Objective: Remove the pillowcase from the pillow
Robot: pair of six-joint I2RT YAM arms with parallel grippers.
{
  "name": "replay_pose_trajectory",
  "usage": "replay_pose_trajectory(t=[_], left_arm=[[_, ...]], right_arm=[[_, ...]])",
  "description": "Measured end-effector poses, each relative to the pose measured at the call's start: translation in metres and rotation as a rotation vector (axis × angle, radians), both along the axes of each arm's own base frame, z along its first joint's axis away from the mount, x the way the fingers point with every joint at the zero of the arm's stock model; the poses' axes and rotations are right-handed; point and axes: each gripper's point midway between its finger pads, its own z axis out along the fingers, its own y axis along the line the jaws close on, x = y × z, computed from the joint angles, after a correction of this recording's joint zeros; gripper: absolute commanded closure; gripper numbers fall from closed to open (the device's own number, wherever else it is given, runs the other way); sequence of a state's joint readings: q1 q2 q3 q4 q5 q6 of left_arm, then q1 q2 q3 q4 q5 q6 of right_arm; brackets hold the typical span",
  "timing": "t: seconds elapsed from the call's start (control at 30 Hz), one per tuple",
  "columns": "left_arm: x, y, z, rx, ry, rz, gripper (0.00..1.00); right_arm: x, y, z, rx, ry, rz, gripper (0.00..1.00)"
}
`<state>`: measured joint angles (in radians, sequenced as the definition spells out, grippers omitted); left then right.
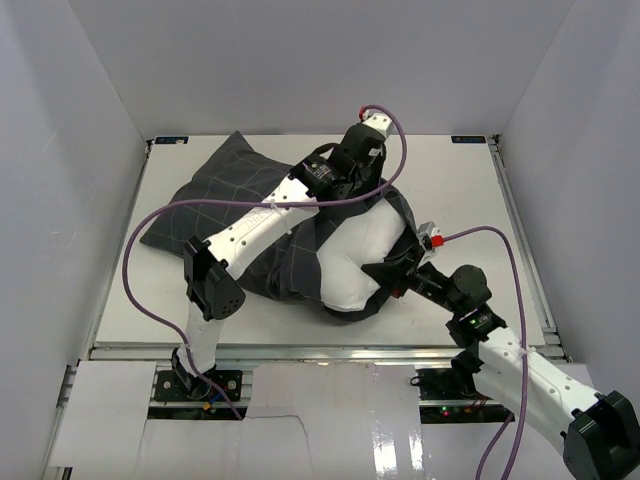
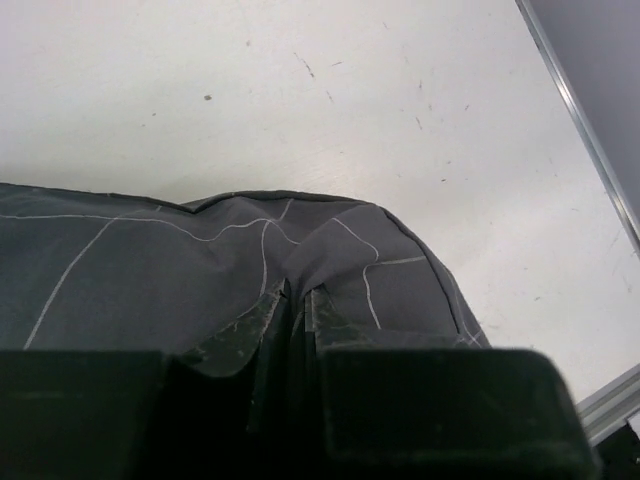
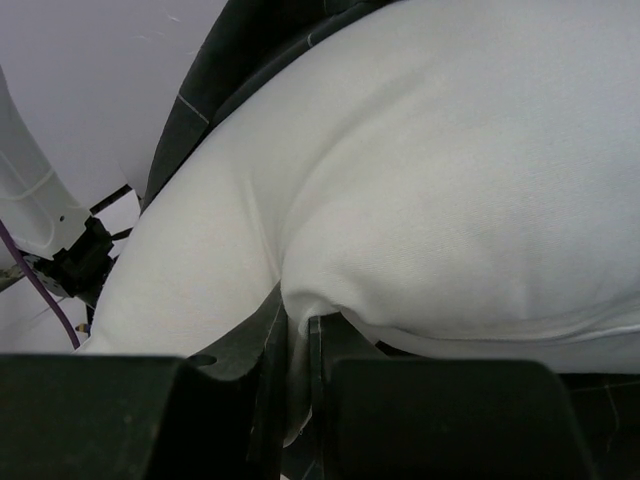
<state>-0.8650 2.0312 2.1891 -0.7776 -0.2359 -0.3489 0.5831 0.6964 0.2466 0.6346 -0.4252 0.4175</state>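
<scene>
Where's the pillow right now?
In the top view, the pillow sits centrally, its right end bared and pinched by the right gripper, the rest inside the pillowcase.

A robotics lab test cell, seen from above the bench. Plain white panels [image 1: 330,60] wall in a white surface [image 1: 460,190] on three sides, like a small booth. A bare aluminium rail [image 1: 330,350] frames the near edge of the surface. Two white-and-black robot arms, the left arm [image 1: 255,228] and the right arm [image 1: 525,365], are bolted side by side there. Loose purple cables [image 1: 128,275] loop from the arms. Up close, the surface shows small scuffs and specks. Nothing here looks like home furniture.
</scene>
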Motion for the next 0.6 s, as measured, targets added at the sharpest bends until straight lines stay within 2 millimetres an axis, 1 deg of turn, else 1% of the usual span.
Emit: replay_pose_trajectory(t=[0.03,0.07,0.1,0.27,0.43,0.5,0.6], left_arm=[[0.0,-0.001,-0.001,-0.003,0.004,-0.003,0.82],[0.0,-0.002,-0.002,-0.007,0.008,-0.008,0.98],[0.0,-0.003,-0.003,-0.009,0.012,-0.012,1.0],[-0.002,-0.006,-0.004,-0.022,0.024,-0.024,1.0],[0.006,0.001,-0.004,-0.039,0.03,0.042,1.0],[0.016,0.011,-0.003,-0.055,0.036,0.09,1.0],[0.037,0.033,-0.004,-0.079,0.053,0.174,1.0]], right_arm=[[0.0,0.0,0.0,0.0,0.0,0.0,0.92],[0.0,0.0,0.0,0.0,0.0,0.0,0.92],[0.0,0.0,0.0,0.0,0.0,0.0,0.92],[0.0,0.0,0.0,0.0,0.0,0.0,0.92],[-0.003,-0.002,0.003,0.008,-0.012,-0.001,0.92],[-0.004,-0.004,0.005,0.013,-0.022,-0.005,0.92],[-0.006,-0.007,0.007,0.016,-0.031,-0.017,0.92]])
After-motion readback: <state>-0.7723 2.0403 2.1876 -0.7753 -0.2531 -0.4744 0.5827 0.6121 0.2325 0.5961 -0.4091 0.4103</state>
